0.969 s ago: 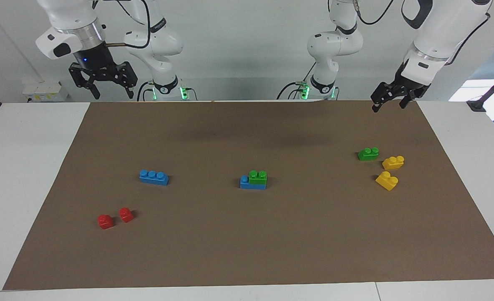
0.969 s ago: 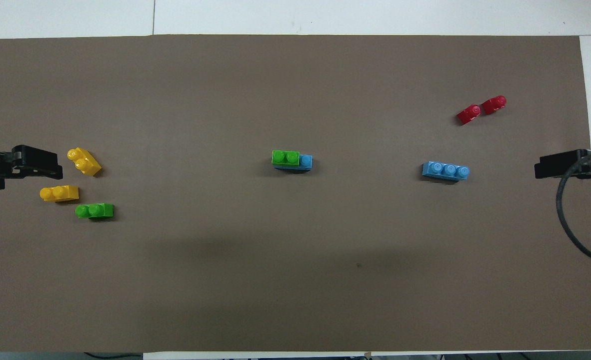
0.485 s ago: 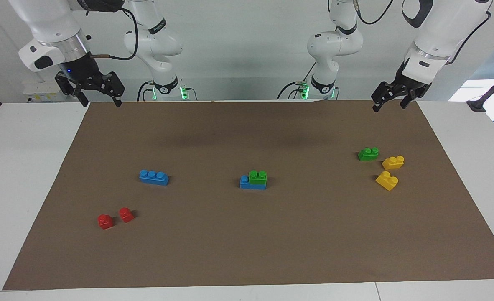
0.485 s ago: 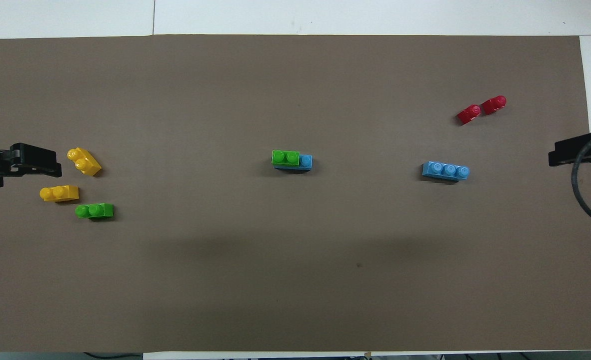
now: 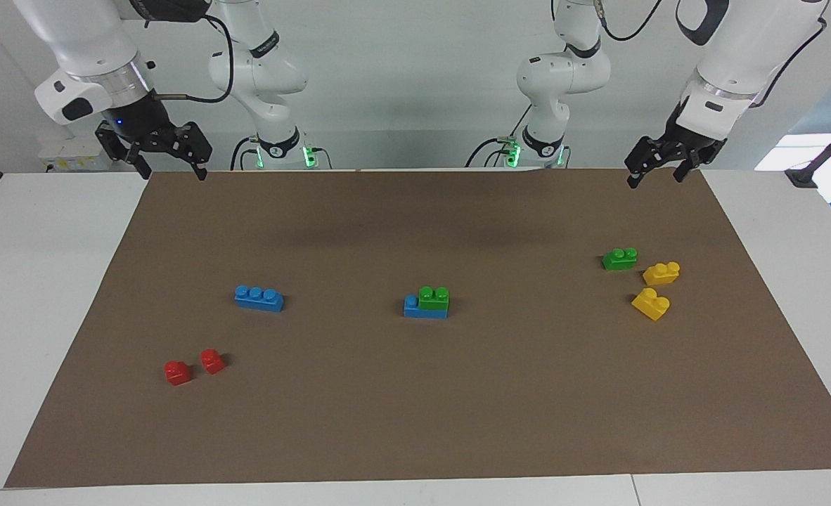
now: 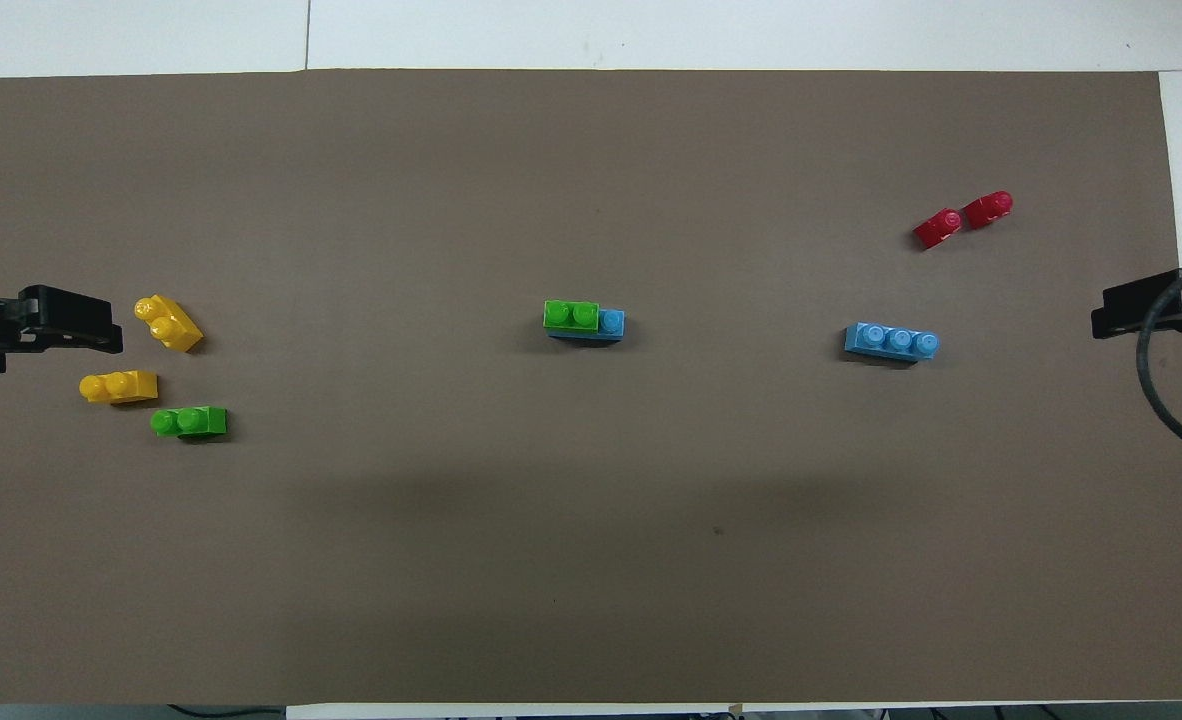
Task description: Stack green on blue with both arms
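Observation:
In the middle of the brown mat [image 5: 415, 422], a green two-stud brick [image 5: 434, 298] sits on one end of a blue brick [image 5: 411, 307]; the pair also shows in the overhead view, green [image 6: 571, 315] on blue [image 6: 612, 322]. A second green brick [image 5: 619, 258] lies toward the left arm's end of the mat. A second blue brick [image 5: 259, 298] lies bare toward the right arm's end. My left gripper [image 5: 654, 179] hangs open and empty over the middle of its end of the mat. My right gripper [image 5: 173, 172] hangs open and empty over the middle of its end.
Two yellow bricks [image 5: 661, 273] [image 5: 651, 303] lie beside the loose green brick, farther from the robots. Two small red bricks [image 5: 177, 372] [image 5: 212, 360] lie farther from the robots than the bare blue brick. White table [image 5: 36, 281] surrounds the mat.
My right gripper has swung outward toward its end of the table and slightly down, then nearly settled. My left gripper has barely moved. No brick has moved.

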